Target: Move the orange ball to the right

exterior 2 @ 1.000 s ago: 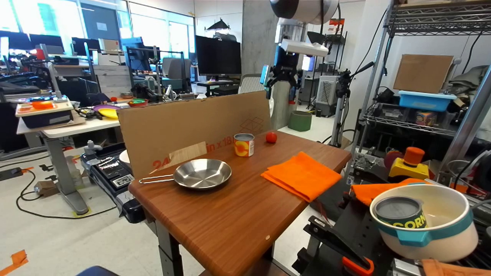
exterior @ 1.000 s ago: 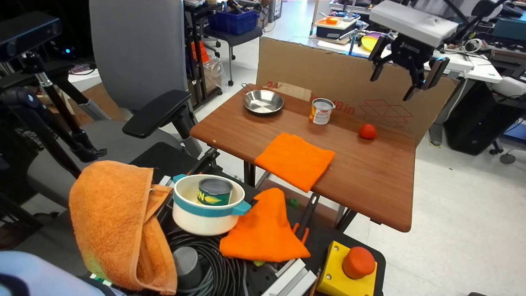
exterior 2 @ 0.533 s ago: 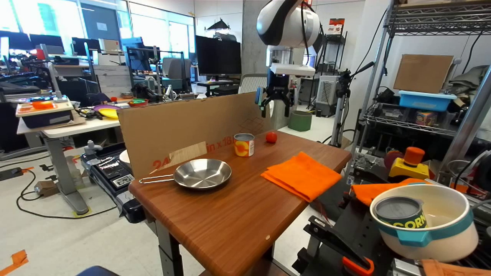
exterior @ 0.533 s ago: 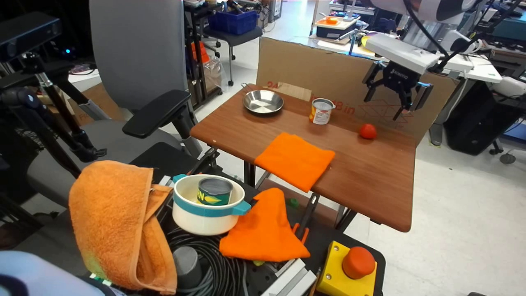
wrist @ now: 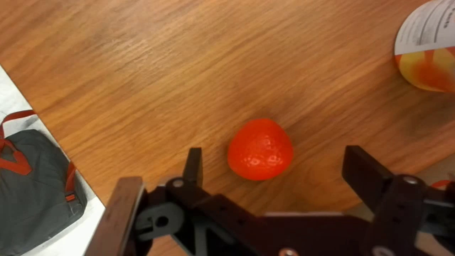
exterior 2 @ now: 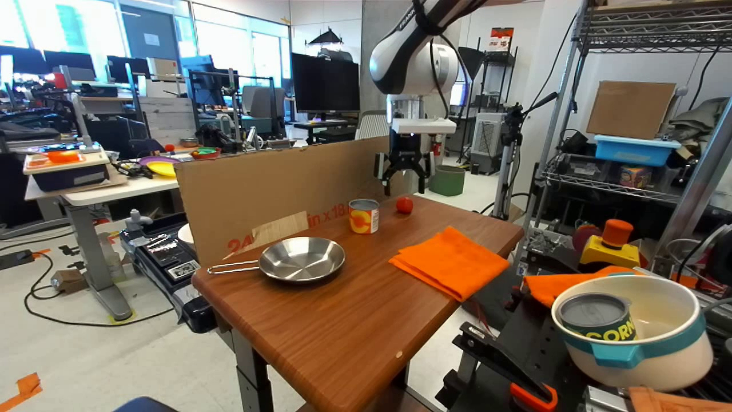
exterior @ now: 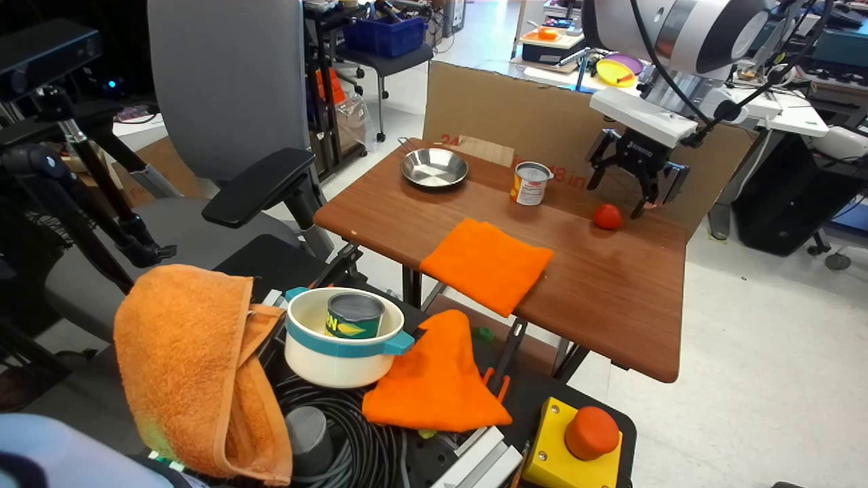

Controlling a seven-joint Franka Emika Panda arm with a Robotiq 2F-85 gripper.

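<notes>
The orange ball point(wrist: 260, 149) lies on the wooden surface point(wrist: 135, 99), below and between my fingers point(wrist: 368, 177), which are spread wide and, so far as I can tell, not touching it. Its skin looks glossy and lightly dimpled, its outline not quite round. I judge it light and fairly stiff, unlikely to break but apt to slip and roll. So I want to come lower and take it at its widest part, pressing evenly from both sides so it doesn't squirt out; a mild squeeze should do.

The can point(exterior: 529, 190) stands upright apart from the ball, and the metal pan point(exterior: 434, 168) sits farther off, beyond the can. The cardboard point(exterior 2: 274, 183) rises along one edge, near the ball, so I must mind not scraping a finger against it. The orange cloth point(exterior: 487, 266) lies apart, by the opposite edge. A loose ball could run off the surface's end, past which I see a bag point(wrist: 39, 185) with red straps.
</notes>
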